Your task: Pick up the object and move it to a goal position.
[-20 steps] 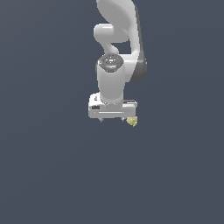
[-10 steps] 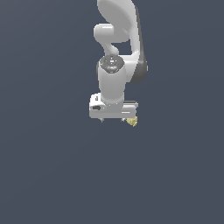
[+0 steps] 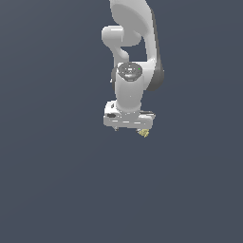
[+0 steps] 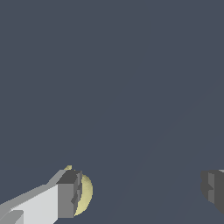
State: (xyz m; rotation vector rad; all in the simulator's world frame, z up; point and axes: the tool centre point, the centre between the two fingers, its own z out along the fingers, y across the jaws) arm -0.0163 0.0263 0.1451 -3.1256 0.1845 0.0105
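The object is a tiny pale yellow lump. In the exterior view it lies just below the end of my white gripper that is on the exterior view's right. In the wrist view the object lies beyond the tip of one dark finger pad, partly hidden by it. The other finger pad is far away across the gap. My gripper is open wide and is not clamped on the object.
A plain dark grey surface fills both views. The white arm rises above the gripper. No other objects or edges show.
The gripper and wrist have shifted a little toward the exterior view's right and slightly lower. The yellow object has stayed where it was.
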